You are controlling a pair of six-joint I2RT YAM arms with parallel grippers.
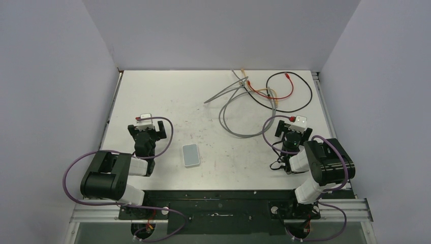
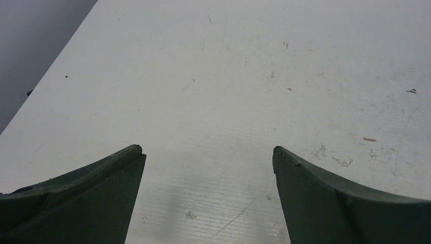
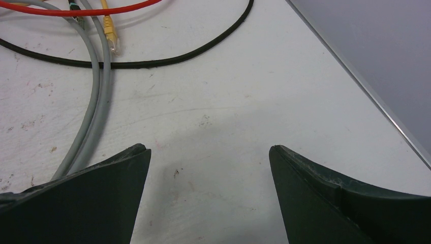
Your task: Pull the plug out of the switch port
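Item: switch box (image 1: 191, 155), flat, pale grey-white, with rounded corners, lying flat on the table (image 1: 167, 91) between the two arms.
Position: near the left gripper (image 2: 207, 150), to its right and slightly closer to the bases; well apart from the right gripper (image 3: 208, 148).
Sockets: too small to tell.
Grippers: both spread wide, holding nothing.
Grey cables (image 3: 99, 96) lie ahead of the right gripper.

table (image 1: 152, 91) | white, scuffed | pale box (image 1: 191, 155) near-centre | cables (image 1: 252, 90) far-right
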